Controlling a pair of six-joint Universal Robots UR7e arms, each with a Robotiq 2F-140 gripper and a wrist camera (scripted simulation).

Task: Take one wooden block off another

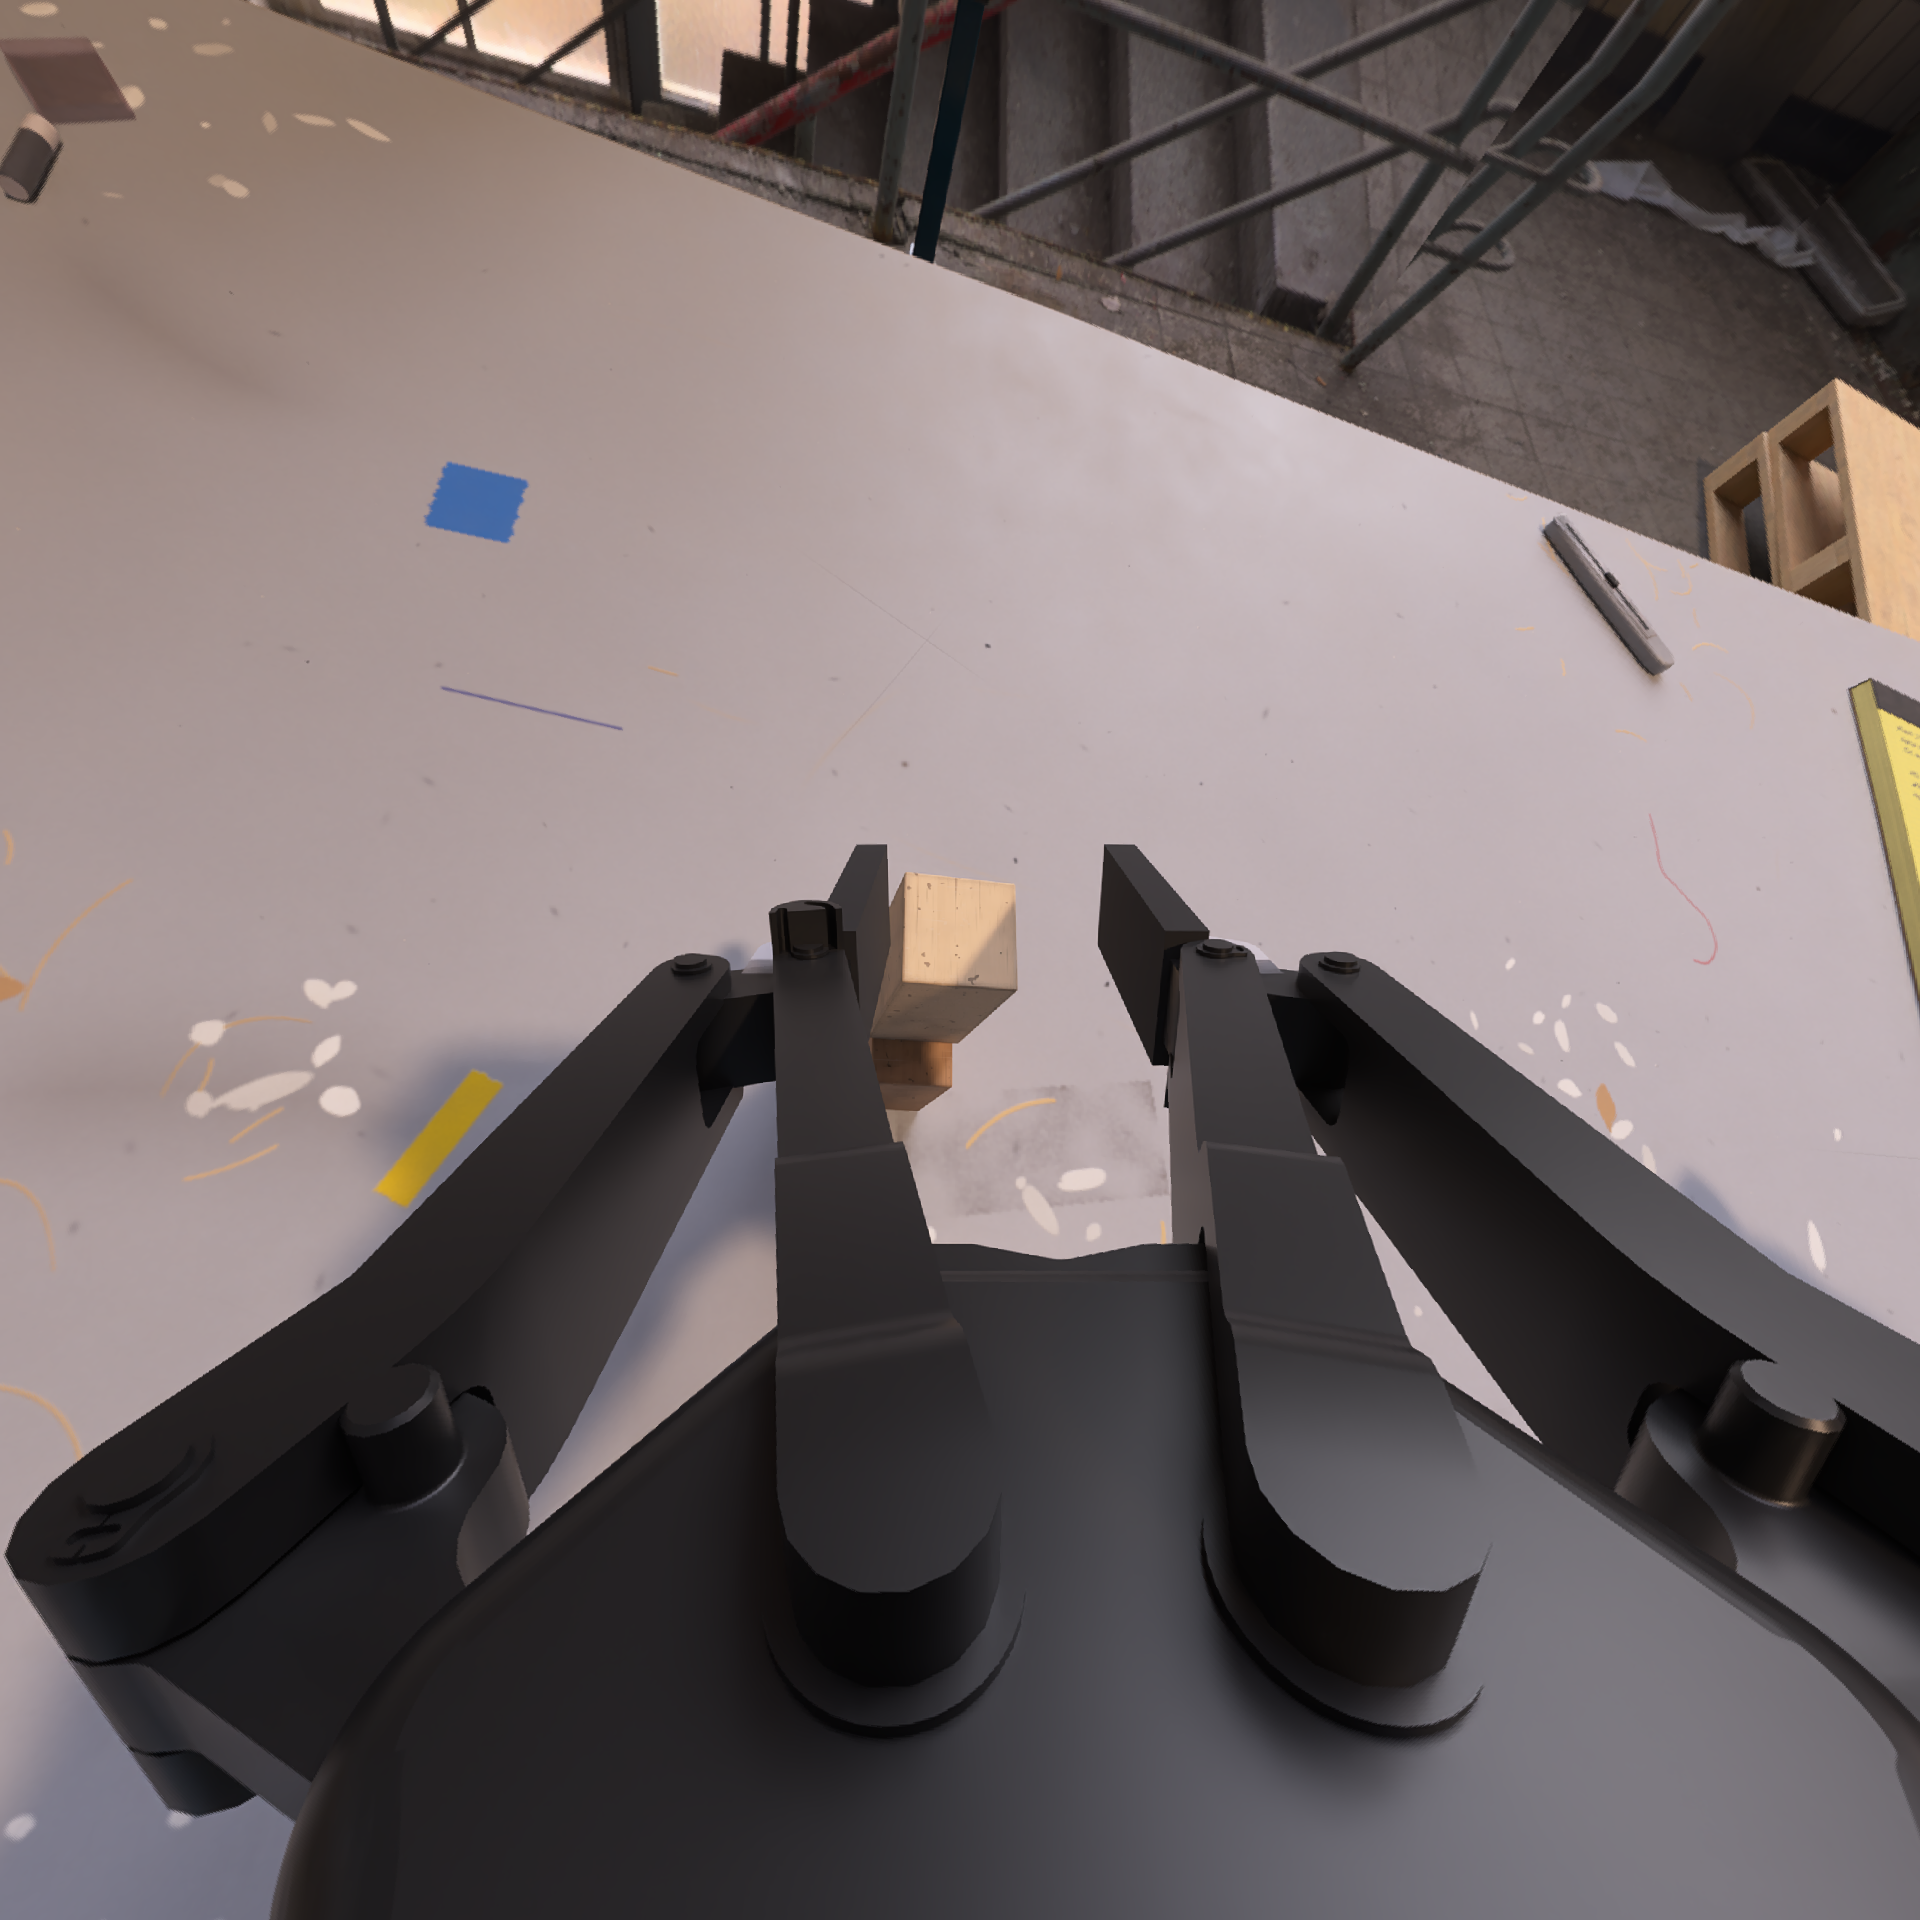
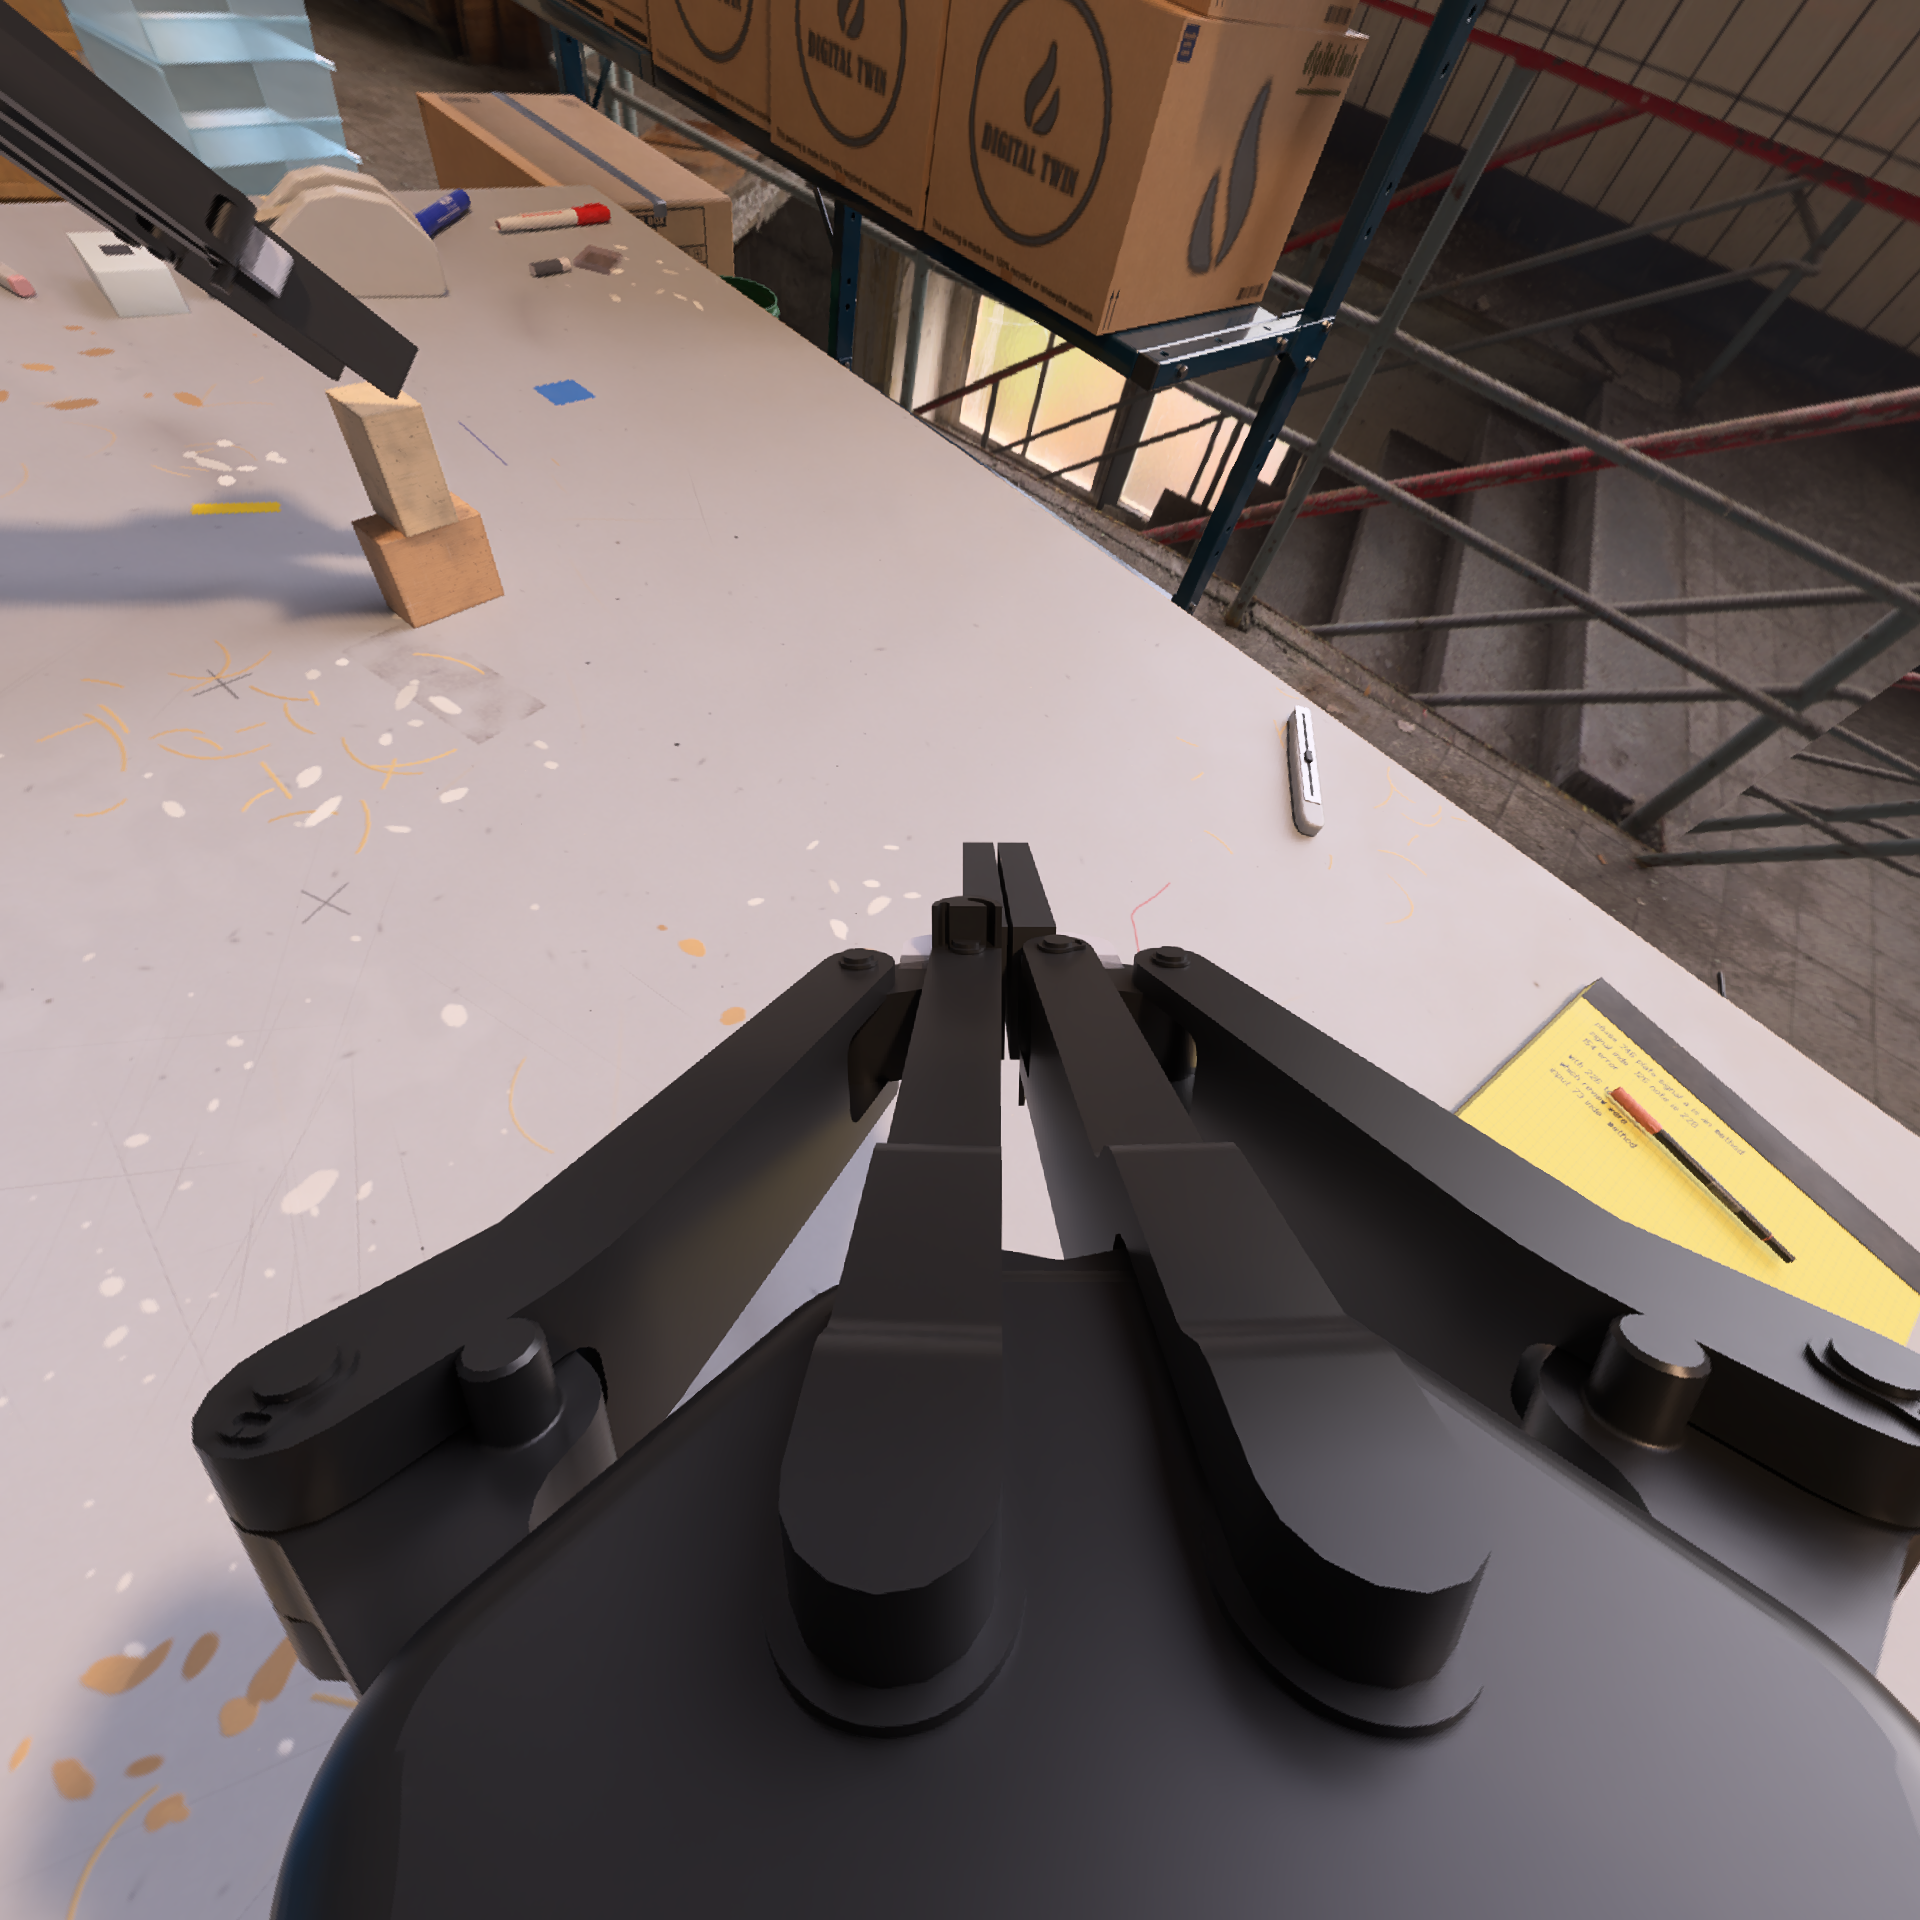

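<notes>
A pale wooden block [image 1: 951,956] stands on a darker wooden block [image 1: 914,1075] on the white table [image 1: 727,520]. My left gripper [image 1: 995,871] is open around the pale block, which sits close against the left finger, with a gap to the right finger. In the right wrist view the pale block [image 2: 395,457] stands upright on the darker block [image 2: 431,566], and the left gripper's fingers [image 2: 343,332] reach its top from the upper left. My right gripper [image 2: 997,862] is shut and empty, above the table well away from the blocks.
A grey bar-shaped tool [image 2: 1304,769] lies near the table's far edge, with a yellow notepad [image 2: 1683,1143] and a pen [image 2: 1704,1184] beside it. A blue patch [image 1: 476,502] and a yellow tape strip [image 1: 438,1136] mark the table. Markers [image 2: 551,218] and small items lie at the back.
</notes>
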